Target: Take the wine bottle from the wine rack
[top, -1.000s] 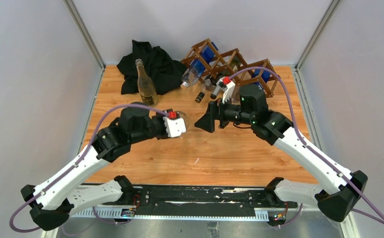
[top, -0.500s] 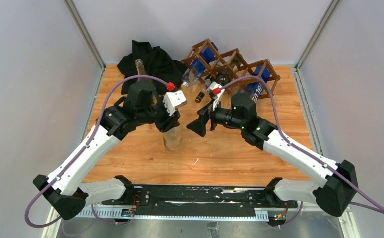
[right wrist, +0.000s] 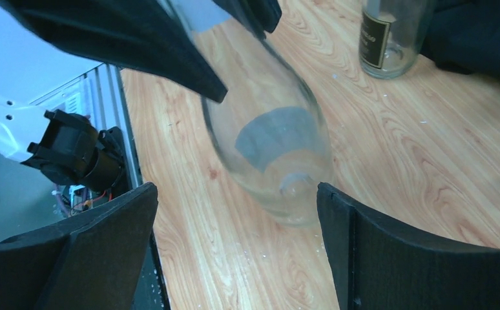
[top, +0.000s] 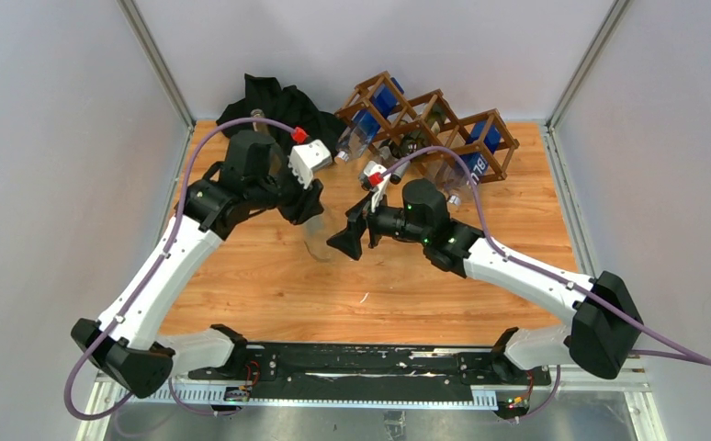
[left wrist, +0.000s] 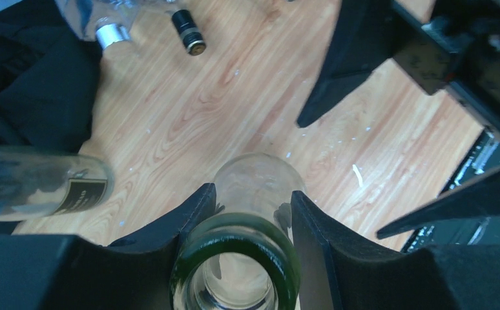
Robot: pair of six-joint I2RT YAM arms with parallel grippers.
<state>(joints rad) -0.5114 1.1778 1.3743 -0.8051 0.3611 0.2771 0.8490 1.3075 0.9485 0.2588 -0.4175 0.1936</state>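
The left jaws are closed on the neck of the wine bottle [left wrist: 236, 227], just below its green-tinted mouth. One dark finger [left wrist: 192, 216] is pressed against each side of the glass. The clear wine bottle [top: 320, 241] is held mouth up near the middle of the bench [top: 242, 285], well apart from the wine rack [top: 430, 124]. Its base is seen low against the wood in the right wrist view. Whether the base rests on the bench or hangs just above it cannot be told.

The right jaws are spread wide and nothing is held in them. The two fingers [right wrist: 105, 252] are pointed toward the lower body of the wine bottle [right wrist: 280, 148], apart from the glass.

The left arm [top: 163, 276] is extended from the near left corner of the bench and the right arm [top: 517, 271] from the near right corner. Both are directed at the bottle between them.

A second bottle [left wrist: 34, 187] with a dark label is located on the far left part of the bench, beside a black cloth [top: 274, 106] heaped at the far edge.

The wine rack is placed along the far edge, right of centre. Bottles with blue labels [top: 476, 163] are lodged in its cells, and several necks [left wrist: 188, 32] protrude toward the middle of the bench.
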